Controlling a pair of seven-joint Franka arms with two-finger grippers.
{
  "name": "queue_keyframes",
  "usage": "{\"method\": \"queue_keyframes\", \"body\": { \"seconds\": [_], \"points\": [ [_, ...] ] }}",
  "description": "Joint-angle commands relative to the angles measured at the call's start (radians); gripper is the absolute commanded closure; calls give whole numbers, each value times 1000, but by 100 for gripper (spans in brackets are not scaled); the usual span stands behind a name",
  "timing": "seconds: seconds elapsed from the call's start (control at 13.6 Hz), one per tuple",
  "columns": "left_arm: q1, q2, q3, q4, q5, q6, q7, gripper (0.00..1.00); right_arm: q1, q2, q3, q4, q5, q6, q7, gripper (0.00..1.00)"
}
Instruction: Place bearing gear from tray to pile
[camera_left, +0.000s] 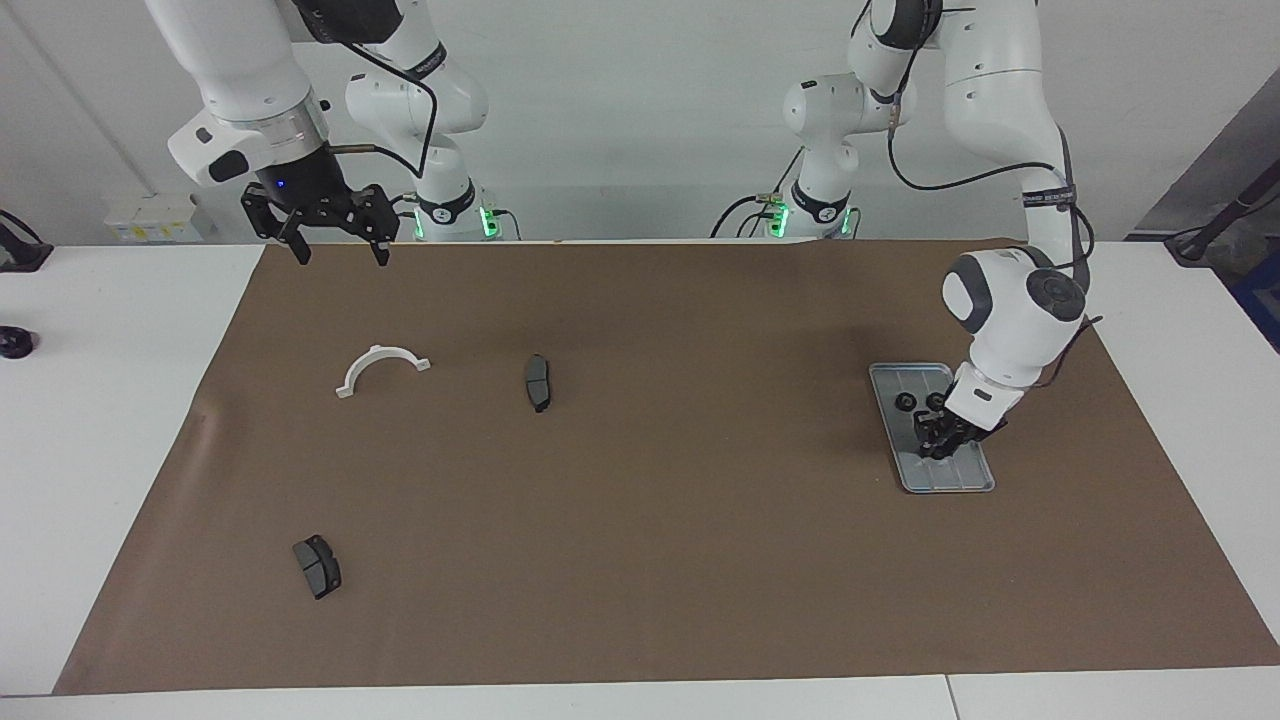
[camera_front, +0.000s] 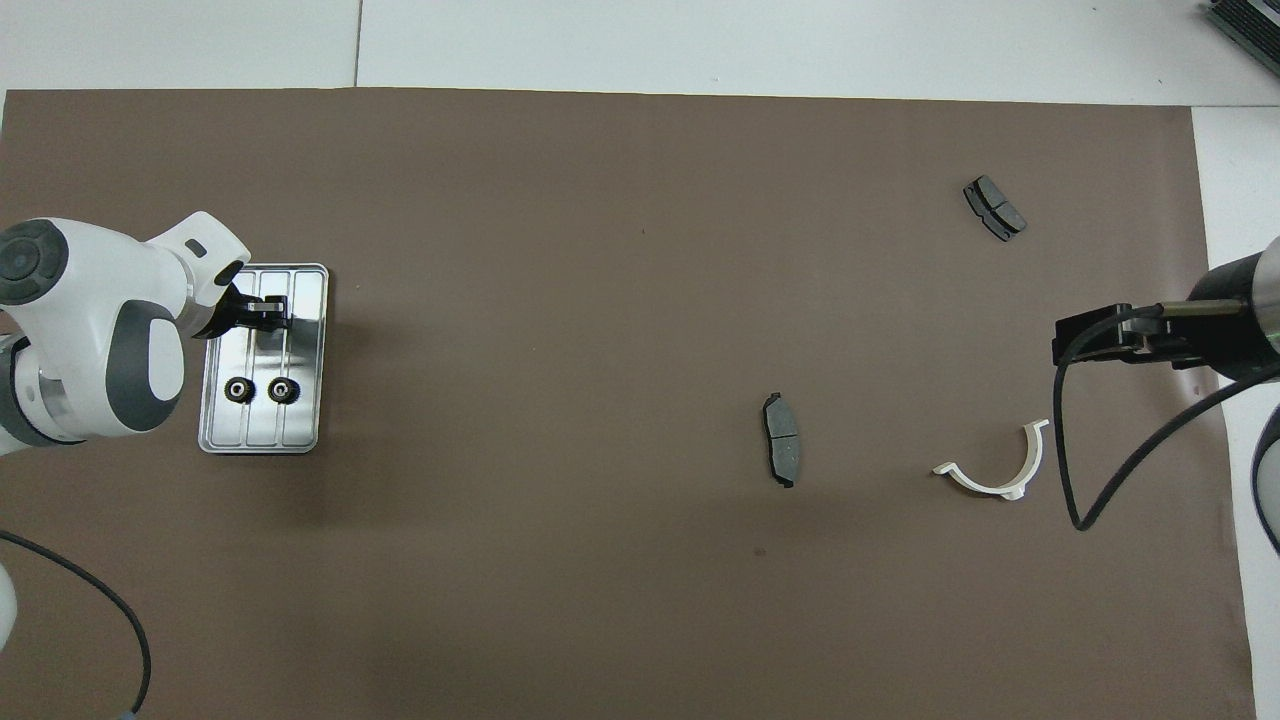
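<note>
Tray: flat rectangular silver-grey metal tray (camera_left: 962, 482) (camera_front: 305, 435) with rounded corners, raised rim and lengthwise ridges, on the brown paper sheet (camera_left: 640, 560) (camera_front: 600, 600) covering the bench.
Contents: two small round black bearing gears (camera_left: 905, 402) (camera_front: 285, 390) side by side, robot-side of the left jaws.
Left jaws (camera_left: 937, 447) (camera_front: 268, 312): low inside the tray; I cannot tell their spread.
Right jaws (camera_left: 338, 245) (camera_front: 1090, 340): raised, wide apart, above the white plastic half-ring clamp (camera_left: 380, 368) (camera_front: 998, 470).
Loose parts: two dark grey flat brake pads (camera_left: 538, 382) (camera_front: 782, 452), well apart.
</note>
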Motion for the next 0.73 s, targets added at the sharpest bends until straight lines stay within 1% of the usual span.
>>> {"method": "queue_keyframes", "body": {
  "seconds": [0.0,0.37,0.51,0.59,0.66],
  "points": [
    [-5,-11,6,-36,12,24,3,60,-9,-24,5,-28,4,9,0,0],
    [-2,-20,6,-24,12,-42,3,60,-9,-24,5,-28,5,9,0,0],
    [-2,-20,6,-24,12,-41,3,60,-9,-24,5,-28,4,9,0,0],
    [-2,-22,6,-24,12,-41,3,61,-9,-24,5,-28,4,9,0,0],
    [-1,-22,6,-26,12,-41,3,69,-9,-24,5,-28,4,9,0,0]
  ]
}}
